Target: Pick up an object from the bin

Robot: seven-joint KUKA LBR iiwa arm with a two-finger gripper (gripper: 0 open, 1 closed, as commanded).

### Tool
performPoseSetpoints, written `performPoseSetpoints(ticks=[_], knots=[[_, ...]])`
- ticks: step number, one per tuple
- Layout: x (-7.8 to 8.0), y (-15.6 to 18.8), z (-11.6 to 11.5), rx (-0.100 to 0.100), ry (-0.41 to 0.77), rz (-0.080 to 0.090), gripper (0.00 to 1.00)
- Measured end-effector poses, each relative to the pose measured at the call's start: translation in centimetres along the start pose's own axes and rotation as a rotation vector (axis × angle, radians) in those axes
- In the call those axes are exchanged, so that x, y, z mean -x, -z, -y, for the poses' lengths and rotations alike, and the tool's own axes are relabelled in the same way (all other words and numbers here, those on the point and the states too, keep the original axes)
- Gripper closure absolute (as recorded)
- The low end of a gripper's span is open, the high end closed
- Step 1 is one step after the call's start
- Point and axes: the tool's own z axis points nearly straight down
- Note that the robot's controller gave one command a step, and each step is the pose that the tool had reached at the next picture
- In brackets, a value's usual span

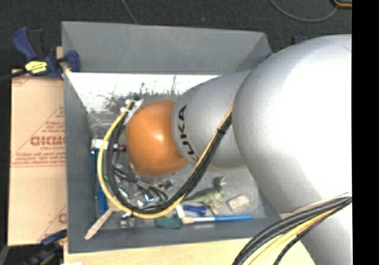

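- The gripper (137, 191) hangs low in the lower left of the bin (76, 157), beneath the arm's orange cover (153, 138) and ringed by cables (111, 157); whether it is open or closed I cannot tell
- Nothing can be seen held in it, and the wrist hides what lies straight beneath it, so the thing to be picked cannot be named for certain; the likely ones all lie along the lower edge of the bin
- Nearest on the left is a wooden stick (98, 226), slanting from the lower left corner up toward the gripper, with a blue strip (100, 199) just beside the left wall
- To the right lies a brush (222, 218) with a blue handle, its long axis left to right, close along the lower wall
- Just above the brush are a green toy dinosaur (212, 194) and, to its right, a small pale block (238, 202)
- My judgement: the left and lower walls crowd the gripper, so sideways room is scant, and the open way is straight up or toward the right
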Motion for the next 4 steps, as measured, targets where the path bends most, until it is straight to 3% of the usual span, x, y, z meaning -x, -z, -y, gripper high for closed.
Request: performPoseSetpoints(ticks=[1,2,3,4], knots=[[-1.0,6.8,-1.0,0.000,0.102,0.002,0.00],[-0.6,3.0,-2.7,0.001,0.488,-0.008,0.00],[0.8,0.0,-2.7,-0.002,0.522,-0.004,0.00],[-2.4,0.1,-0.9,0.001,0.372,0.002,1.00]])
